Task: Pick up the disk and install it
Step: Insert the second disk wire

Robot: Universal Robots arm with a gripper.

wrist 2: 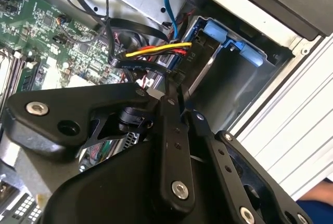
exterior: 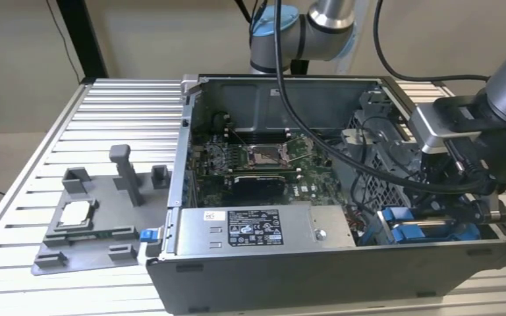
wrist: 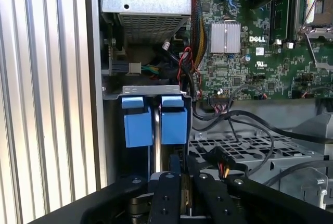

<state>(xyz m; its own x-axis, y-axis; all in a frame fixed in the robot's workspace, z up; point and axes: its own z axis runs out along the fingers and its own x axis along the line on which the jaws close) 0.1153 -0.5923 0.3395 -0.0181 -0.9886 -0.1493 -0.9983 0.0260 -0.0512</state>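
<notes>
Ribbed aluminium surface (exterior: 103,125) carries open grey steel PC case (exterior: 323,276); disk (wrist: 156,125), w/ glossy blue plastic tabs, sits upright in drive bay at case corner, just beyond black tool (wrist: 179,179), fingers together, apparently not gripping it.

label (exterior: 253,227) on grey box (exterior: 323,220), print illegible
</notes>
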